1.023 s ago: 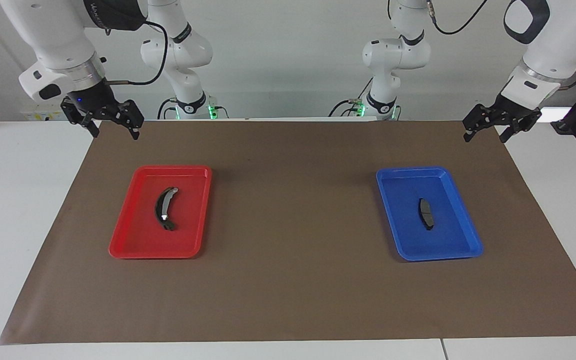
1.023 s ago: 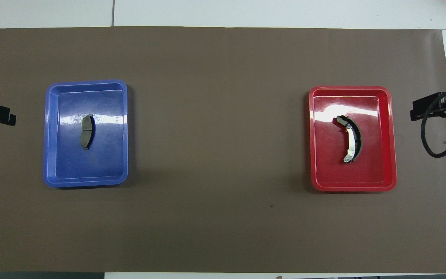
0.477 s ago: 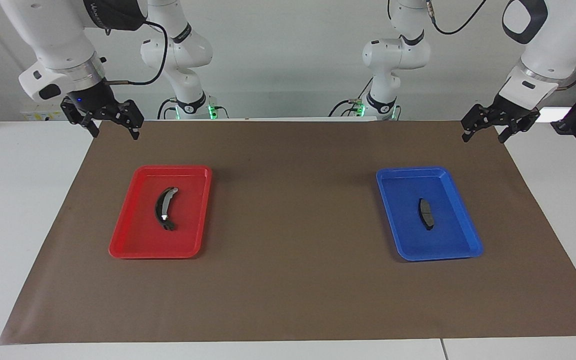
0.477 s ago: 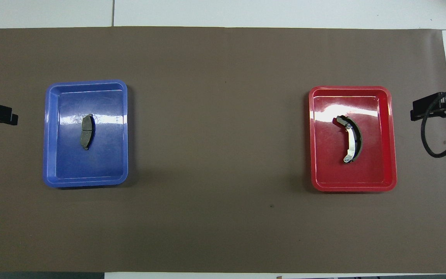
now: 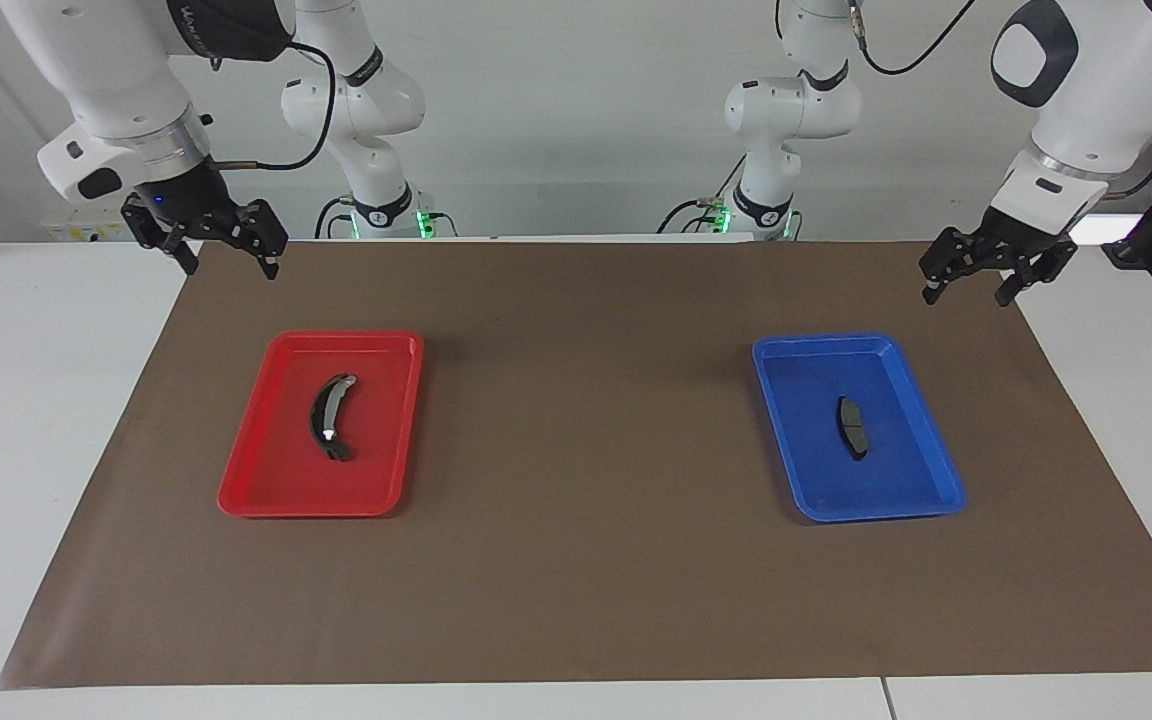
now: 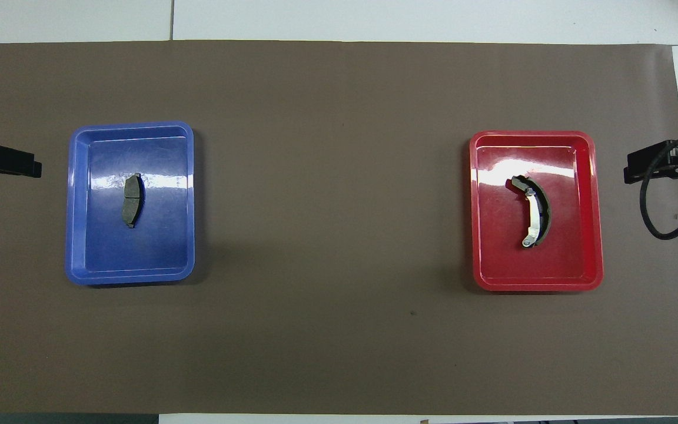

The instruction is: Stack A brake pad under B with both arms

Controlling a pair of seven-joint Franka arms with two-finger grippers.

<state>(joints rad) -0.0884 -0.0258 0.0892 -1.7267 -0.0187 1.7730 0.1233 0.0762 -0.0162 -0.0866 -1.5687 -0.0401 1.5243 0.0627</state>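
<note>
So the short grey A brake pad (image 5: 851,428) is lying flat in the blue tray (image 5: 796,470), which sits toward the left arm's end of the table, and nothing is touching it. The long crescent pad B (image 5: 329,418), the one with the shiny metal strip, is in the red tray (image 5: 266,490) toward the right arm's end, also just lying there on its own. The two trays are well apart on the brown mat (image 5: 586,560), with a big bare stretch of mat between them. The left gripper (image 5: 968,283) hangs in the air over the mat's edge, beside the outer long side of the blue tray, not over the tray itself; its fingers are spread wide and hold nothing. The right gripper (image 5: 231,264) hangs over the other edge of the mat, out beside the red tray's outer long side, fingers spread apart too and empty. From overhead you only catch the tips: left gripper (image 6: 3,166) beside the blue tray (image 6: 80,271), right gripper (image 6: 662,165) beside the red tray (image 6: 595,235).
</note>
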